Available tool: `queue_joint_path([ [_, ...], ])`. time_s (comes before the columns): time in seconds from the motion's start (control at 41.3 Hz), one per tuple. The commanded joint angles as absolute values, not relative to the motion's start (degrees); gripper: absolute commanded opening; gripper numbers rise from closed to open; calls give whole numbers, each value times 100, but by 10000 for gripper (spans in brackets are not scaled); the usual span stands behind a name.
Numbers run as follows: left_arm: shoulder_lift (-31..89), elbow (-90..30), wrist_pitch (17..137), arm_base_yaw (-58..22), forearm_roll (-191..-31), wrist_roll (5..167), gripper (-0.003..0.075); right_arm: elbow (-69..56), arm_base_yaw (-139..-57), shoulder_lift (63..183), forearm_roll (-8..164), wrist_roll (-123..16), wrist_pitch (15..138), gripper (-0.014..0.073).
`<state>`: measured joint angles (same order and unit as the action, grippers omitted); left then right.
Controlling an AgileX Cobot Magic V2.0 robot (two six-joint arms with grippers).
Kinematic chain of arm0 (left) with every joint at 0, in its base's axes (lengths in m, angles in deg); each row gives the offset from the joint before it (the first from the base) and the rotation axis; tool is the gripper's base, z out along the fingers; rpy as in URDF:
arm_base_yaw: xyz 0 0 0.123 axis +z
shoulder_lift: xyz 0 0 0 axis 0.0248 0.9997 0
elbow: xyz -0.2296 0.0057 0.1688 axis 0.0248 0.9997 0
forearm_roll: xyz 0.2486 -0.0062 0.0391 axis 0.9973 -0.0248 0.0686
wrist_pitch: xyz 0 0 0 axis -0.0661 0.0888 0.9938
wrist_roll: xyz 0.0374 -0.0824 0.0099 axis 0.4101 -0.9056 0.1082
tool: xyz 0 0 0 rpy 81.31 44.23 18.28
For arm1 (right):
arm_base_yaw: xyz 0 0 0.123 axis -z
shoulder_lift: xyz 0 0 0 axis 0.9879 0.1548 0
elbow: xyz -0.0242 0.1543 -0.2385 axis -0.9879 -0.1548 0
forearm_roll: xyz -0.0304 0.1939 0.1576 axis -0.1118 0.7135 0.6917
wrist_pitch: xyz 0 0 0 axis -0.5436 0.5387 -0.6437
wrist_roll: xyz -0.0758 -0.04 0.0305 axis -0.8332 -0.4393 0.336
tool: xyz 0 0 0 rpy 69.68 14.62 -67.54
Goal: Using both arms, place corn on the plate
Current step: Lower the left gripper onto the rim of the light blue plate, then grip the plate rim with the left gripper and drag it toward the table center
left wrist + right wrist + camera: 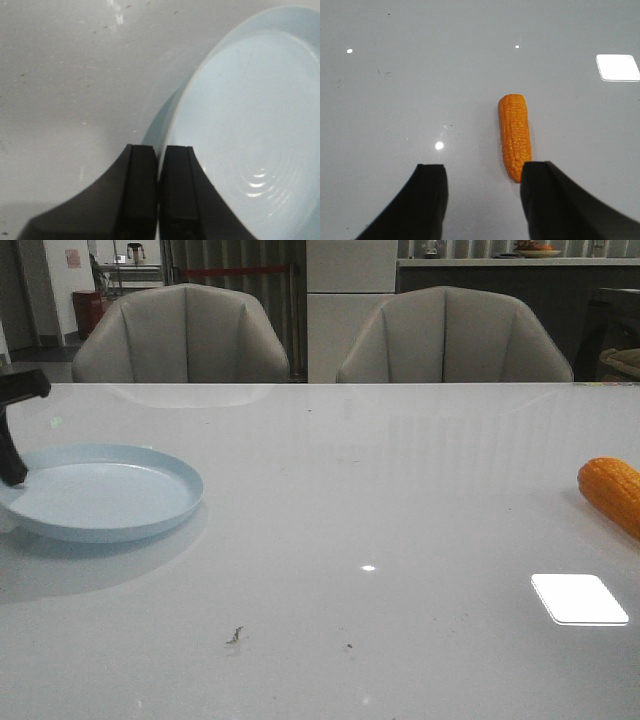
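Observation:
The pale blue plate [100, 498] is at the table's left, with a shadow under its near side. My left gripper [12, 472] is at its left rim. In the left wrist view the fingers [142, 180] are pressed together on the plate's rim [172, 130], so the left gripper [160, 148] is shut on the plate. The orange corn [612, 492] lies on the table at the far right edge. In the right wrist view the corn [515, 135] lies flat, its tapered end just beside one finger of my open, empty right gripper [484, 167], which hovers above the table.
Two grey chairs [182, 335] [455, 337] stand behind the table's far edge. A bright rectangular light reflection [579, 599] lies on the glossy white tabletop near the corn. Small specks [235, 636] mark the front middle.

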<state>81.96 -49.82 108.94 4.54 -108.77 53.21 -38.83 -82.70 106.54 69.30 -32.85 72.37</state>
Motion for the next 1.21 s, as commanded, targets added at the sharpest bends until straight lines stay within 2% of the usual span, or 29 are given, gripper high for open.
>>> queue_joint_path([
  [0.0, 7938, -5367, 11077, 424, -11554, 5301, 94, -3676, -8235, 10661, 6904, -3284, 7658, 451],
  [0.242, 7938, -5609, 11385, -4, -12046, 5311, 94, -3676, -8235, 10661, 6904, -3284, 7658, 451],
  [0.46, 7938, -5609, 11362, -747, -12059, 5311, 94, -3676, -8235, 10661, 6904, -3284, 7637, 451],
  [0.823, 7938, -5609, 10643, -1821, -12048, 5311, 94, -3676, -8235, 10661, 6904, -3284, 7628, 451],
  [1.186, 7999, -5597, 10300, -2075, -11960, 5311, 94, -3676, -8235, 10661, 6904, -3284, 7621, 451],
])
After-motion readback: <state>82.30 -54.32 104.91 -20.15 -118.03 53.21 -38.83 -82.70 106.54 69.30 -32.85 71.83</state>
